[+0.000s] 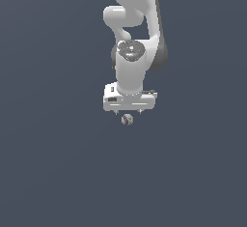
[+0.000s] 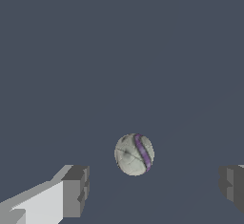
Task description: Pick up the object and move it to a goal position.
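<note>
Just beyond the claw's (image 1: 127, 111) two fingertips, and roughly level with the gap between them, sits the baseball (image 1: 127, 120), a small off-white ball with a purple curved stripe. In the wrist view the ball (image 2: 134, 154) lies between the dark finger pads (image 2: 76, 191), nearer one pad than the other and touching neither. The jaws stand wide apart, with far more room between them than the ball needs. The fingers hold nothing.

The step in hand looks like the approach before the grasp: the claw is lined up over the ball but has not yet enclosed it. Whether the ball rests on the flat dark grey ground (image 1: 48, 173) cannot be told for certain, since no shadow or edge shows there.

The next move probably calls for a short advance along the fingers' own axis until the pads bracket the ball's widest part, with a slight sideways correction to centre it, then a gentle squeeze. A round ball can roll or squirt out if the pads meet it off-centre. No goal marker is visible in either view.
</note>
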`<move>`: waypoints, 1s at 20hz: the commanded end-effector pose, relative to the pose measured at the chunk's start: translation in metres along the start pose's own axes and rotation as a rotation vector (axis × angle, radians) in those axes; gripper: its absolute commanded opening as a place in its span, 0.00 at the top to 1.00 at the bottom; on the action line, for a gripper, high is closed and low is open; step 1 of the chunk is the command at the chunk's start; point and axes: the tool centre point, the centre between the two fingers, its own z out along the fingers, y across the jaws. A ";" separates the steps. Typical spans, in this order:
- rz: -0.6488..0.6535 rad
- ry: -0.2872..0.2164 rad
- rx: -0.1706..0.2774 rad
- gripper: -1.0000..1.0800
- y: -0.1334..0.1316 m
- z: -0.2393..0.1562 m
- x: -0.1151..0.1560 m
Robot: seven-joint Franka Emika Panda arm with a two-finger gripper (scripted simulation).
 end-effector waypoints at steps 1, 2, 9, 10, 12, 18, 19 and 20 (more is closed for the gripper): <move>0.000 0.000 0.000 0.04 0.000 0.000 0.000; 0.002 0.000 0.000 0.04 0.001 0.000 0.000; 0.081 -0.013 0.010 0.04 0.027 0.008 -0.008; 0.083 -0.014 0.010 0.04 0.028 0.009 -0.008; 0.080 -0.013 0.010 0.04 0.027 0.008 -0.008; 0.110 -0.013 0.010 0.04 0.026 0.010 -0.009; 0.119 -0.013 0.010 0.04 0.026 0.011 -0.009; 0.130 -0.013 0.010 0.04 0.025 0.011 -0.009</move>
